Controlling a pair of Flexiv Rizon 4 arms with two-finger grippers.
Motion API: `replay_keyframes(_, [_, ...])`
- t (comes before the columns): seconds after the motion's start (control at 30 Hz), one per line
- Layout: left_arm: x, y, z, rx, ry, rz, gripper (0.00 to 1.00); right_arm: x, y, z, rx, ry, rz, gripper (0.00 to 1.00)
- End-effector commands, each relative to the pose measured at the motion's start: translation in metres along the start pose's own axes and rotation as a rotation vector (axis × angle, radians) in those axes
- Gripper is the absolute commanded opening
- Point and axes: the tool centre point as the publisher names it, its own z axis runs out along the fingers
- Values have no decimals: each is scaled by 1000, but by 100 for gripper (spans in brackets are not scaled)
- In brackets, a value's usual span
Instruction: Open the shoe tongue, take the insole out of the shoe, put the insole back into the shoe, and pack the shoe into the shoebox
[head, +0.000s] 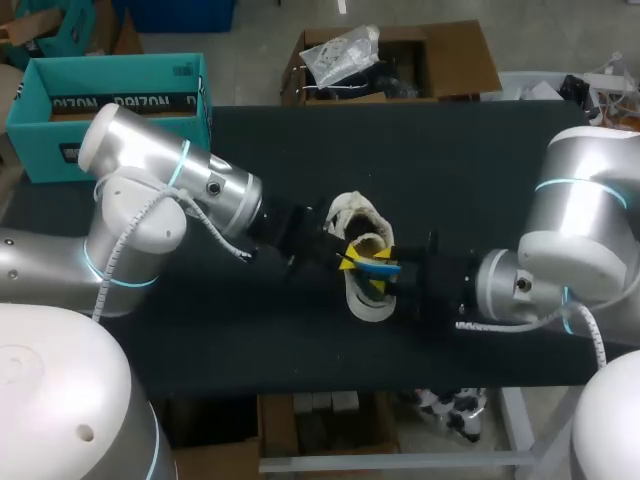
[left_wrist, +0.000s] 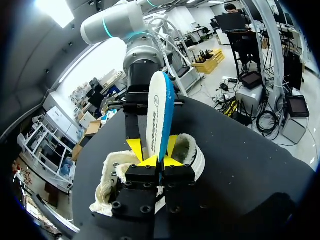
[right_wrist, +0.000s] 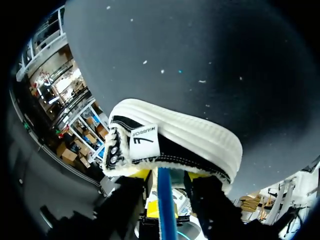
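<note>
A white and black shoe (head: 362, 290) lies in the middle of the black table, its heel toward the front edge. A white insole with a blue edge (left_wrist: 159, 110) stands upright out of the shoe's opening (left_wrist: 187, 147). My left gripper (left_wrist: 160, 161), shut on the insole, pinches its lower end between the yellow tips. My right gripper (head: 392, 272) is on the far side of the shoe from it. Its yellow fingers (left_wrist: 134, 146) stand open on either side of the insole without touching it. In the right wrist view the shoe's side is ahead of my right gripper (right_wrist: 169, 178), and the insole's blue edge (right_wrist: 166, 210) runs between its fingers.
A teal shoebox (head: 110, 110), open at the top, stands at the table's back left corner. Bare black tabletop (head: 480, 190) stretches to the right and behind the shoe. Both arms meet over the middle of the table.
</note>
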Motion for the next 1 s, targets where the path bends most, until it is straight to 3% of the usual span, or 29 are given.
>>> replay_keyframes(0.03, [0,1,0,5,-7,0,0,-4,-14,-13,-29,10,-11,46])
replay_keyframes(0.2, [0,1,-2,7,-16,-3,0,-3,-18,-14,-35,8,-23,19])
replay_keyframes(0.23, [0,0,-2,6,-16,-2,0,-2,-17,-14,-35,8,-23,2])
replay_keyframes(0.27, [0,0,-2,3,-16,-2,0,-2,-16,-13,-35,6,-24,0])
replay_keyframes(0.87, [-11,21,3,-26,-26,-70,0,13,13,7,-52,-8,8,0])
replay_keyframes(0.9, [-11,21,3,-26,-26,-72,5,13,14,8,-57,-9,11,0])
replay_keyframes(0.93, [-11,22,3,-24,-26,-74,21,13,16,8,-57,-9,12,0])
replay_keyframes(1.0, [-12,22,2,-23,-27,-75,23,14,19,8,-61,-7,18,0])
